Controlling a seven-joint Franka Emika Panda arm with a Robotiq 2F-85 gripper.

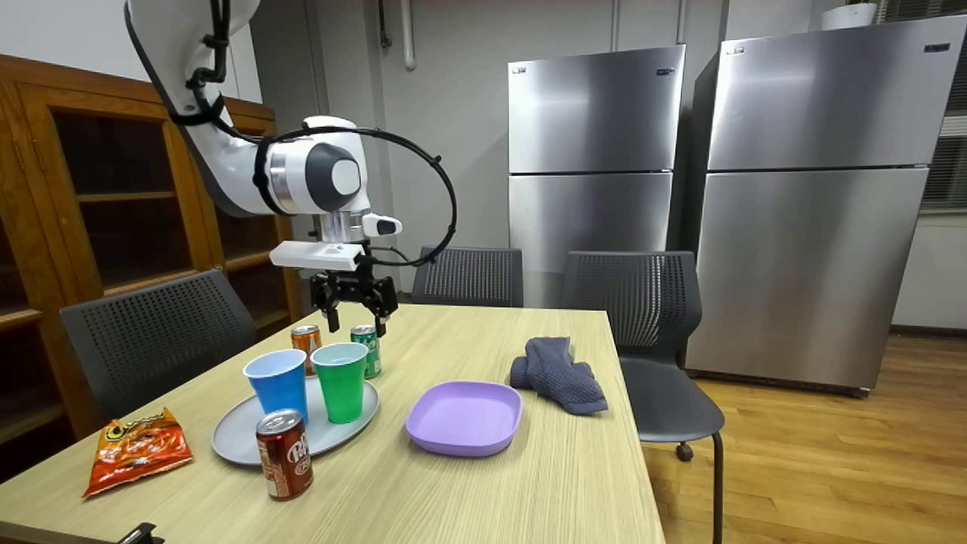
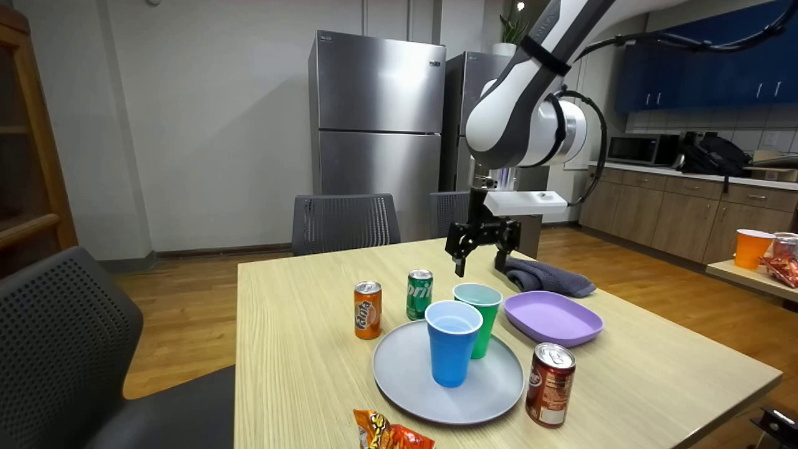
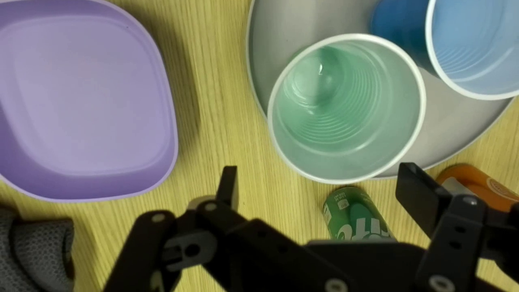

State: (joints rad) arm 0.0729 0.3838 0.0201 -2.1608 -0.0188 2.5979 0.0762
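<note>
- Currently, claw (image 2: 480,267) hangs open, empty.
- Near it, blue cup (image 2: 451,350) and green cup (image 1: 342,387) already stand on plate (image 2: 402,375).
- Lower than it, Sprite (image 2: 419,299) stands off-plate.

Refrigerators (image 1: 593,219), blue cabinets (image 2: 704,75) and probably a microwave (image 2: 634,148) mark a kitchen.

Two steel refrigerators (image 1: 593,196) stand before a grey wall (image 1: 468,113) — wooden floor (image 1: 793,446) below.
</note>
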